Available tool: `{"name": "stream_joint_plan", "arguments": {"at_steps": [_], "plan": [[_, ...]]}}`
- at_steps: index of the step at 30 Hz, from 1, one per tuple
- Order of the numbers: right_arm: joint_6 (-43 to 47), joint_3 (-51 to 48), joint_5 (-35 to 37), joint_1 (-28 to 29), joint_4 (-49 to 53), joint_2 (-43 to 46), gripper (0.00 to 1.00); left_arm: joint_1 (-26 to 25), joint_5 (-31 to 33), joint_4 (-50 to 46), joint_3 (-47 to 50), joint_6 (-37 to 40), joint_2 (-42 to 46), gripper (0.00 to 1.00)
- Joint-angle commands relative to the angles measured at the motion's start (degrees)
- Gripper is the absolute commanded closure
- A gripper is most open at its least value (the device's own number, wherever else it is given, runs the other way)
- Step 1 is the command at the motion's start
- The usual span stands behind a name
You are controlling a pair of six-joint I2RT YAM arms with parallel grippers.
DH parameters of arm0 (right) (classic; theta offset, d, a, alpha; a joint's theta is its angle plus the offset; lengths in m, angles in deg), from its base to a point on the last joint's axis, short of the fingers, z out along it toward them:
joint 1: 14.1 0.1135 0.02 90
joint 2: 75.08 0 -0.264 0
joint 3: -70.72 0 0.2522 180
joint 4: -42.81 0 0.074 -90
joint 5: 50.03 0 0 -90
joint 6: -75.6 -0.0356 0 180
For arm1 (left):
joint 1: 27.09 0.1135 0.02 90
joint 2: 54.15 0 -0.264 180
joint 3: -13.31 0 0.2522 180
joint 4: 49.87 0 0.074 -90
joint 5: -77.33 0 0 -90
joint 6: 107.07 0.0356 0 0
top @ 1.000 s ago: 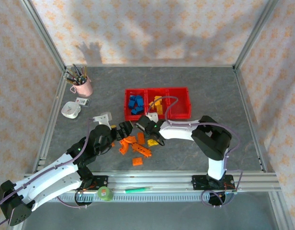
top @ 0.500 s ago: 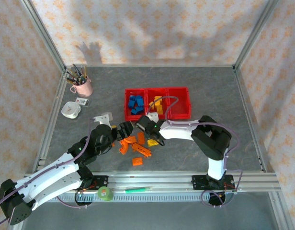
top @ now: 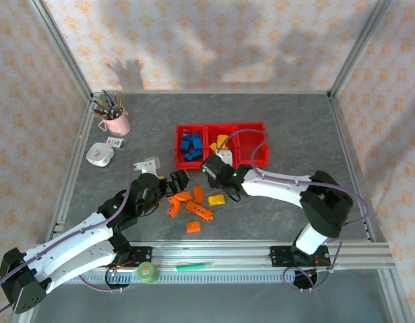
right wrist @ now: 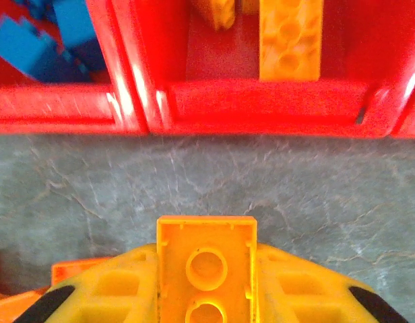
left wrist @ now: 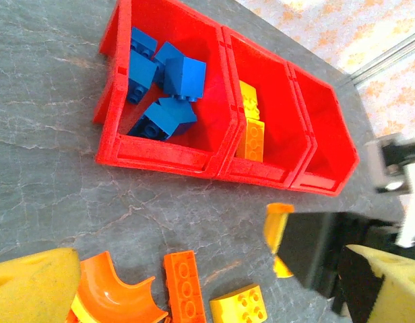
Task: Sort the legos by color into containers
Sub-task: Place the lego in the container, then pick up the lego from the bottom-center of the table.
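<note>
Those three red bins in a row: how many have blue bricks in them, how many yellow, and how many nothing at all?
Holding blue bricks: 1, the left bin
Holding yellow bricks: 1, the middle bin
Holding no bricks: 1, the right bin
Total: 3 bins

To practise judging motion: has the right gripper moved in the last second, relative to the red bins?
Yes. The right gripper, shut on a yellow brick, has shifted away from the arm bases, closer to the red bins.
</note>
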Motion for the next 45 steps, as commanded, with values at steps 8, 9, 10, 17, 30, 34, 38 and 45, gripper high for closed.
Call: {"name": "stream_joint_plan", "arguments": {"at_steps": [8, 9, 10, 17, 30, 34, 38, 45], "plan": [[6.69, 8.68, -0.19, -9.49, 1.23, -2.43, 0.7, 0.64, -1.4, 6.86, -4.22, 2.07, -6.12, 0.01], [7.25, 10.08, -0.03, -10.18, 1.21, -3.69, 0.7, 0.66, -1.52, 7.26, -4.49, 2.1, -6.79, 0.01], [8.05, 11.69, 0.26, -10.75, 1.1, -5.14, 0.7, 0.64, -1.54, 7.63, -4.93, 2.2, -7.49, 0.01], [11.55, 21.13, 1.53, -13.94, 0.13, -15.05, 0.7, 0.82, -1.55, 9.21, -7.26, 2.73, -11.29, 0.01], [13.27, 25.54, -0.39, -14.87, 0.27, -18.28, 0.5, 1.35, -1.79, 9.77, -7.54, 2.95, -11.59, 0.01], [12.79, 21.81, -2.1, -14.78, 0.27, -13.82, 0.45, 1.35, -2.28, 9.11, -7.26, 3.17, -10.93, 0.01], [11.67, 16.56, -3.38, -13.8, 0.11, -8.82, 0.42, 1.44, -2.84, 8.28, -6.66, 3.33, -9.64, 0.01], [10.83, 8.42, -3.13, -9.45, 1.97, -1.28, 0.34, 1.39, -3.65, 4.97, -5.57, 3.88, -6.96, 0.01]]}}
